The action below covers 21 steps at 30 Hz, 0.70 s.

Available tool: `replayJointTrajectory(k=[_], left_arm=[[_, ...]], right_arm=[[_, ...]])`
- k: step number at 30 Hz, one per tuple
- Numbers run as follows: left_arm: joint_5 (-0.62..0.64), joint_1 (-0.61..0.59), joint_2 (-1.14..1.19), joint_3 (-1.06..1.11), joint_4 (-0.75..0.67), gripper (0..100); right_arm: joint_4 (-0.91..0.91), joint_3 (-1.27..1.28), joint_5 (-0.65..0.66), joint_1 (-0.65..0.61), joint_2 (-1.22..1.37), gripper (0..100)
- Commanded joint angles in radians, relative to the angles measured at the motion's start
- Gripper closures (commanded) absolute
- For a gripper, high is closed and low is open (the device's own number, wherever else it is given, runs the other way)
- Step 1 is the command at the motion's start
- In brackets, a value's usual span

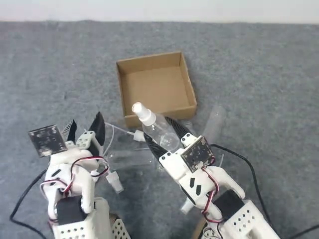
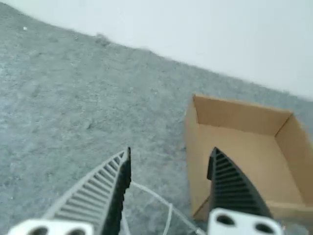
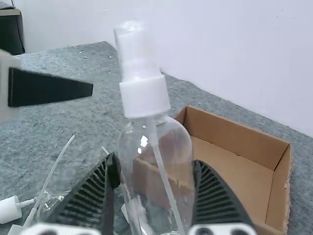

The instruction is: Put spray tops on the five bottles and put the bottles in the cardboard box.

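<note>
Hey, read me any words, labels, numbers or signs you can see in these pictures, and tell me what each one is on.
No text here can be read.
Brown cardboard box: plain, no print.
Clear plastic bottle with white spray top: no label.
Small circuit boards on the arms' wrists: any markings are too small to read.

The high camera hangs over the near edge, looking steeply down on the grey felt table [image 1: 259,74], arms nearest, open brown cardboard box [image 1: 155,87] farther off. Each wrist camera rides low just behind its fingers, facing the far white wall [image 2: 205,34]. The left gripper [image 2: 171,156] camera looks far-right to the box [image 2: 244,142]; the right gripper [image 3: 154,164] camera, tight on a clear spray-topped plastic bottle [image 3: 151,142], shares that box [image 3: 234,161] too.
</note>
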Motion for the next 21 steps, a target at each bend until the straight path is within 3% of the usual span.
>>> replayJointTrajectory(k=[1, 9, 13, 21], left_arm=[[0.055, 0.077, -0.020, -0.007, -0.084, 76], [0.051, 0.256, -0.020, -0.012, -0.083, 76], [-0.009, 0.311, -0.020, -0.015, -0.080, 76], [-0.029, 0.417, -0.020, -0.111, 0.089, 76]], right_arm=[[-0.001, -0.023, -0.008, -0.081, -0.021, 99.2], [-0.001, -0.003, -0.005, -0.136, -0.021, 99.2], [-0.001, 0.023, 0.054, -0.136, -0.021, 99.2], [-0.001, 0.023, 0.058, -0.136, -0.021, 99.2]])
